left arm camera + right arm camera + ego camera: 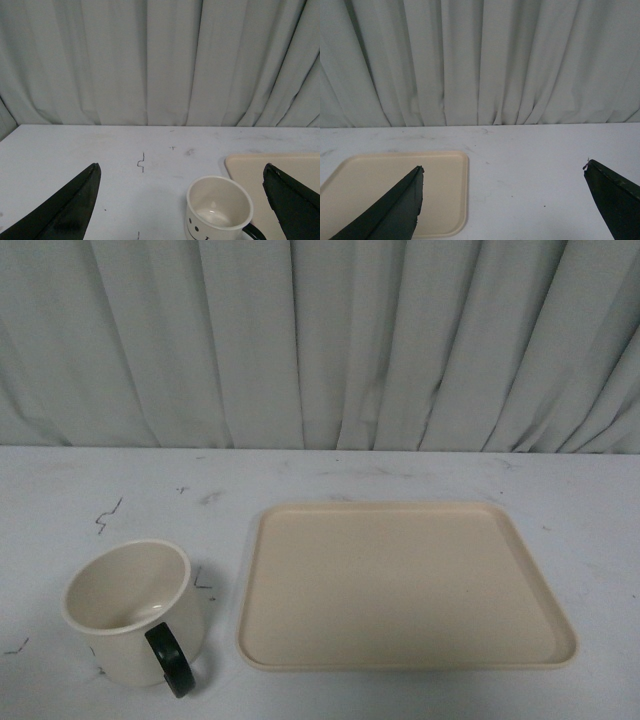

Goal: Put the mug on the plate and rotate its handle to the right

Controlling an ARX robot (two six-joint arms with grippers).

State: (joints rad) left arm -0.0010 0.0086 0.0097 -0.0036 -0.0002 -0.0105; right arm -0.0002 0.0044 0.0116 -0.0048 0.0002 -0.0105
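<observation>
Front view: neither arm is in frame. The mug (128, 612) stands upright on the white table (80, 490), toward the robot's left and close to the near edge. The plate (405, 585) lies flat just beside it on the right, with a narrow strip of table between them; the two do not touch. The mug is off the plate. The handle (168, 660) points toward the camera and slightly right. A pleated grey curtain (320, 340) closes off the far side of the table.

Left wrist view: this is the only view that shows the black smiley face (195, 229) on the mug's side, partly cut by the picture edge. The left gripper (181, 165) has its jaws spread wide. Its dark fingers (70, 210) stand at opposite sides of the picture, hold nothing and touch nothing. The mug sits ahead in the gap, nearer one finger than the other, with a corner of the plate beyond it.

Right wrist view: the mug does not appear. The right gripper (503, 166) is likewise spread wide and carries nothing. One finger overlaps a corner of the plate in the picture; contact cannot be determined.

Condition of items: the mug is cream-white, round, glossy and bare inside. The handle is a glossy black loop. The plate is beige and rectangular, with rounded corners and a low rim, and nothing rests on it. The table bears small dark scuffs.
</observation>
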